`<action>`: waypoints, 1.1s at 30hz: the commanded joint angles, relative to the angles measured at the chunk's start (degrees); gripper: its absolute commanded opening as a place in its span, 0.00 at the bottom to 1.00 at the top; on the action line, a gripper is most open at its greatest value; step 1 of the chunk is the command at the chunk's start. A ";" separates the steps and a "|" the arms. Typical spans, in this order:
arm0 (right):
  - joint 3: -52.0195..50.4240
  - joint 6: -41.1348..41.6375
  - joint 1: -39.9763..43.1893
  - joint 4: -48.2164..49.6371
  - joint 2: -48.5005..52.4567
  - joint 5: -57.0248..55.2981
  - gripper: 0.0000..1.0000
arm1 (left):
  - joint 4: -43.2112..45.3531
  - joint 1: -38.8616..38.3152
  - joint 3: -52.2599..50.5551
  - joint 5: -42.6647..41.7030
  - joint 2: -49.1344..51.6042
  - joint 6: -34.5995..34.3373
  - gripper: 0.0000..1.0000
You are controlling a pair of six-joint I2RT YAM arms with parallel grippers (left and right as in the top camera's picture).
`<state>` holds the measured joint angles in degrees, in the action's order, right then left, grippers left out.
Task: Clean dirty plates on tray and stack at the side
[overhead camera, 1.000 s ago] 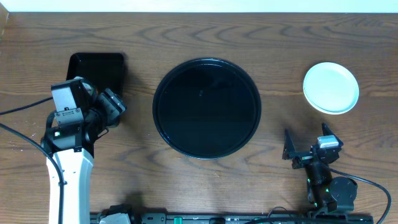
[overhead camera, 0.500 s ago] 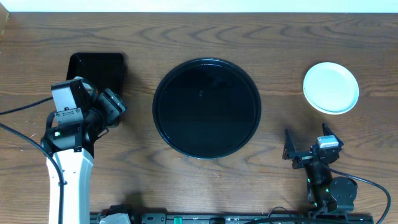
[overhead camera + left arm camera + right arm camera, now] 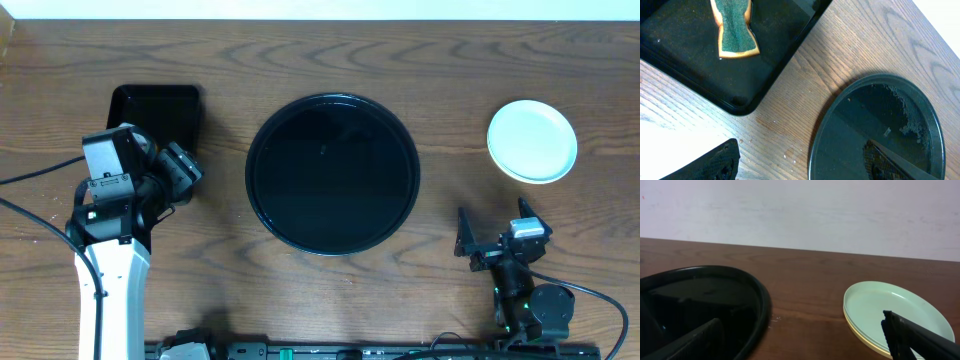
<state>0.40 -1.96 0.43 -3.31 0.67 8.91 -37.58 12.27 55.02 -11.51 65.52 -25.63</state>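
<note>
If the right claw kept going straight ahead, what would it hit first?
The right gripper aims over bare table between the tray and the plates; it would pass above the plates and likely hit the white wall first, depth unclear.

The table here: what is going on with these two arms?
Nothing is being handled at this moment. The round black tray holds no plates; the plates sit stacked on the table at the right side, a mint one on top. The sponge lies in the rectangular tray by the left gripper. Both grippers are open and hold nothing; the right gripper is near the stack.
</note>
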 commanded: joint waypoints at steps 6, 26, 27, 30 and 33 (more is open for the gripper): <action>-0.09 -0.46 -0.50 -0.33 -0.39 -0.94 0.99 | -0.37 -0.11 0.28 0.15 -0.31 0.09 0.79; -0.09 -0.46 -0.50 -0.33 -0.39 -0.94 0.99 | -2.21 -0.07 0.28 2.34 -0.26 0.11 0.80; -0.09 -0.46 -0.50 -0.33 -0.39 -0.94 0.99 | -2.84 -0.07 0.28 2.34 -0.26 0.11 0.80; -0.09 -0.46 -0.50 -0.33 -0.39 -0.94 0.99 | -3.54 -0.07 0.28 2.32 -0.26 0.11 0.80; -0.09 -0.46 -0.50 -0.33 -0.39 -0.94 0.99 | -3.56 -0.07 0.28 2.34 -0.26 0.11 0.80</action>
<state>0.40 -1.96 0.43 -3.33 0.67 8.91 -40.86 12.27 55.02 -10.11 65.52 -25.63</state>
